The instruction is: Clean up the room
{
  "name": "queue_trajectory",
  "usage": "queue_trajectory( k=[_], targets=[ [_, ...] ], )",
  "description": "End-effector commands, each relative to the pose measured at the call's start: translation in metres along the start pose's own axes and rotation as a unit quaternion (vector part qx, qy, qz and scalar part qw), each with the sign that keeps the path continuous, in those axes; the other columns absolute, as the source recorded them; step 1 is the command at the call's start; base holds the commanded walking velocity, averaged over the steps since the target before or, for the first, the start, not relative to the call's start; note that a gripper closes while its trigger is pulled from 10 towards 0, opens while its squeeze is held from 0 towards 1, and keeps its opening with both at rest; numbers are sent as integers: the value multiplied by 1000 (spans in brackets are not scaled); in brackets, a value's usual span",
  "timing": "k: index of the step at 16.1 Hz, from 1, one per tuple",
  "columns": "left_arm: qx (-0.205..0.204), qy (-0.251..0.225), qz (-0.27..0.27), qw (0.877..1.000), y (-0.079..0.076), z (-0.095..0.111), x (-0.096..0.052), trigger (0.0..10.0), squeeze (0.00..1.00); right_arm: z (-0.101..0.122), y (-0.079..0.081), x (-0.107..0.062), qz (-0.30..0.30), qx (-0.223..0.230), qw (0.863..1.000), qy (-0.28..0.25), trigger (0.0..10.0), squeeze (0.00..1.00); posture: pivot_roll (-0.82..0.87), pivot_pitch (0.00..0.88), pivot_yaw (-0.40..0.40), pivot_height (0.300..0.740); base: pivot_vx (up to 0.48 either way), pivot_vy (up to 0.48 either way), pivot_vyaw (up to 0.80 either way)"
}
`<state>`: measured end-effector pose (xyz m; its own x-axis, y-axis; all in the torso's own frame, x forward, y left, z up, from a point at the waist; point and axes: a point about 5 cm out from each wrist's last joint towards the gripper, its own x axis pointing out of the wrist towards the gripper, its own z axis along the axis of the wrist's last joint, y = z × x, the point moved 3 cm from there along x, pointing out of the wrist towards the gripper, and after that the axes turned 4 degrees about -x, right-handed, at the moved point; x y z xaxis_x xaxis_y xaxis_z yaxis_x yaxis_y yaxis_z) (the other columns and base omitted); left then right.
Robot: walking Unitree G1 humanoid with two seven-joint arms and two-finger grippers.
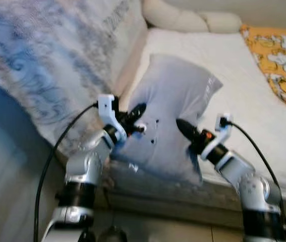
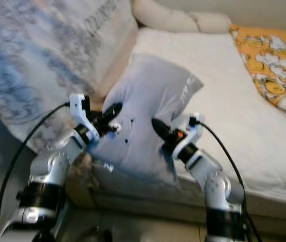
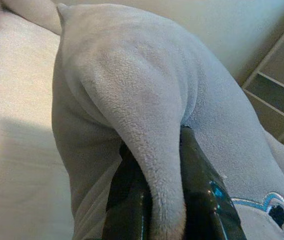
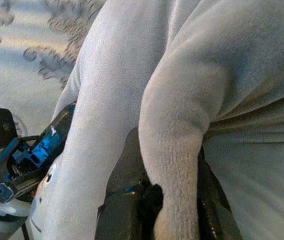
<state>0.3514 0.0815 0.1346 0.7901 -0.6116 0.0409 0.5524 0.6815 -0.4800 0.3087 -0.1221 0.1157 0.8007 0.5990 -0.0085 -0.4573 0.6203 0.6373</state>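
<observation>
Pillow: a grey plush pillow (image 1: 170, 118) stands tilted at the near edge of the white mattress (image 1: 243, 96), straight ahead at 12 o'clock.
My left gripper (image 1: 134, 120): closed tight on a fold of the pillow's fleece, at its 9 o'clock side.
My right gripper (image 1: 185, 129): pinched closed on another fold, toward 4 o'clock.
Surroundings: patterned blue-white blanket (image 1: 47, 65) at 10 o'clock; orange duck-print cloth (image 1: 279, 60) at 2 o'clock.
</observation>
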Motion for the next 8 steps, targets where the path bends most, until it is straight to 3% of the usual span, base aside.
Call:
queue_trajectory(
  k=[1,8],
  targets=[
    [13,-13,-23,1000,-11,6,5,10000,0,-3,18,13,45,1,999,11,10000,0,12,0,10,740,409,0,0],
    [16,2,-34,999,-13,2,7,10000,0,-3,15,10,36,10,999,5,10000,0,4,0,20,740,409,0,0]
  ],
)
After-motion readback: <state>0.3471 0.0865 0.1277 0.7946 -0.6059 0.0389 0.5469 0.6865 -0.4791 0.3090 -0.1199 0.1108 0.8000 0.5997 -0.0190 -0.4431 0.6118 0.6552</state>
